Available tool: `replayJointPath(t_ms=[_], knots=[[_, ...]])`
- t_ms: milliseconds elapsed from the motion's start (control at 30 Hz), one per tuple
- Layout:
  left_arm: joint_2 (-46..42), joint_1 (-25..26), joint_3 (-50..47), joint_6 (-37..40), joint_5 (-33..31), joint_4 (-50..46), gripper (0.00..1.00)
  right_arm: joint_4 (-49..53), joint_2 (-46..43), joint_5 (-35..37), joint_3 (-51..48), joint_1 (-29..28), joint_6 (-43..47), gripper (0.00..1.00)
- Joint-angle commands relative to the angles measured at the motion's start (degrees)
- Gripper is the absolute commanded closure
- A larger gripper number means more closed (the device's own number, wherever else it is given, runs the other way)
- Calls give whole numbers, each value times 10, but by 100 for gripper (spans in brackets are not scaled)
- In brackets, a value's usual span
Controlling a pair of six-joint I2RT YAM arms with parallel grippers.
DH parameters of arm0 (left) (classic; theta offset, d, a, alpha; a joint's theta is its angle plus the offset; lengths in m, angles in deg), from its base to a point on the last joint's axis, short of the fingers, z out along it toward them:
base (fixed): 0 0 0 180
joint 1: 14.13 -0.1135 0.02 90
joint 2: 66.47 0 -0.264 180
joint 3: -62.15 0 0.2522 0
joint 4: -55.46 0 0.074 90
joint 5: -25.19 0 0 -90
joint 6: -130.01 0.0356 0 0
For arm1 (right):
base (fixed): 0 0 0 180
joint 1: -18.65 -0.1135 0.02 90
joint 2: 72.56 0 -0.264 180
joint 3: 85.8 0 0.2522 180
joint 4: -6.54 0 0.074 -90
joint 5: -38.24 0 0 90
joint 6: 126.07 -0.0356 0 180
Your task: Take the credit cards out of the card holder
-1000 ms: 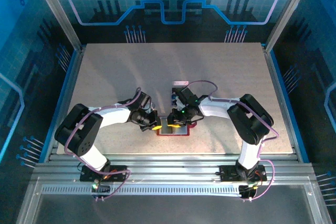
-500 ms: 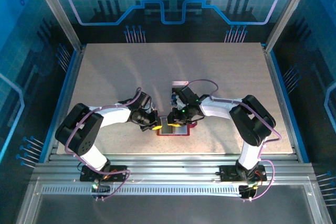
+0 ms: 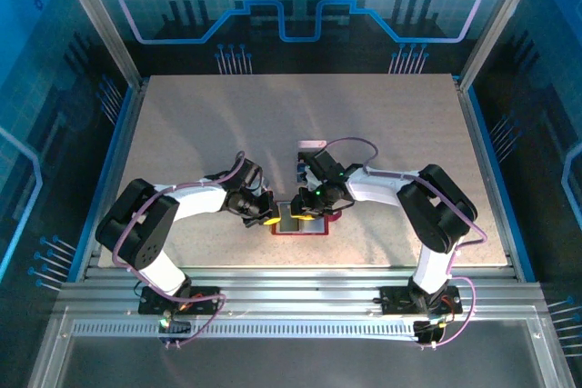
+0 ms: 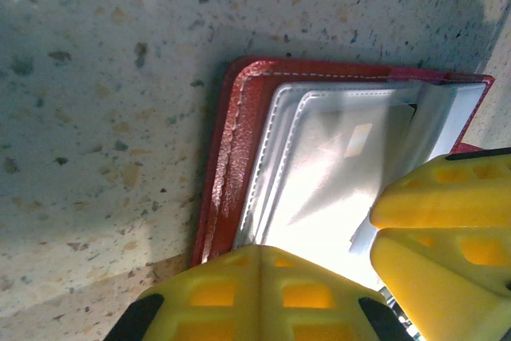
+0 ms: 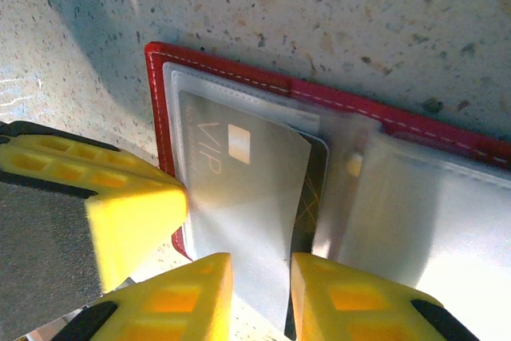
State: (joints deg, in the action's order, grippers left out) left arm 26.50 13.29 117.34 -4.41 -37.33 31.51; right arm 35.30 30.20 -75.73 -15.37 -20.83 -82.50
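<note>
Top view: left arm [image 3: 195, 199] and right arm [image 3: 382, 186] meet over the holder [image 3: 314, 228], which lies open on the desk [image 3: 273, 115] near its near edge, midway between the two bases. Count: 1 holder, and 1 pale pink card [image 3: 312, 144] flat on the desk beyond the right arm, apart from the holder. No writing legible here, and the jaws are too small to judge. Left wrist view: the holder's red cover [image 4: 227, 157] with white stitching and its clear pockets [image 4: 319, 149], splayed and glaring. A small pale square shows through one pocket, with no text readable. The left jaws are closed, the yellow fingers [image 4: 259, 293] together and resting on the holder's near edge. Two yellow fingers [image 4: 447, 205] of the right jaws enter at the right edge. Right wrist view: this one gives the lettering, "VIP" beside a chip square on a silver card [image 5: 239, 197], which sits askew and partly out of its pocket. Under it is 1 dark card [image 5: 314, 189] with thin gold lines, making 2 cards at the holder. A snap stud [image 5: 352, 164] sits on the pocket to the right. The right jaws stand narrowly apart, fingers [image 5: 188, 301] over the silver card's near edge, its face showing in the gap.
</note>
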Motion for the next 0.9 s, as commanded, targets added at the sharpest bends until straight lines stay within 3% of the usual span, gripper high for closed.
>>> replayJointPath(t_ms=[0,433,867], knots=[[1,-3,4,14,-9,-26,97,17,9,13,2,-7,11,74],[-2,-3,3,14,-10,-28,97,40,-4,29,10,-8,17,74],[-4,-3,2,13,-11,-28,97,-20,-13,-17,-3,-8,-15,74]])
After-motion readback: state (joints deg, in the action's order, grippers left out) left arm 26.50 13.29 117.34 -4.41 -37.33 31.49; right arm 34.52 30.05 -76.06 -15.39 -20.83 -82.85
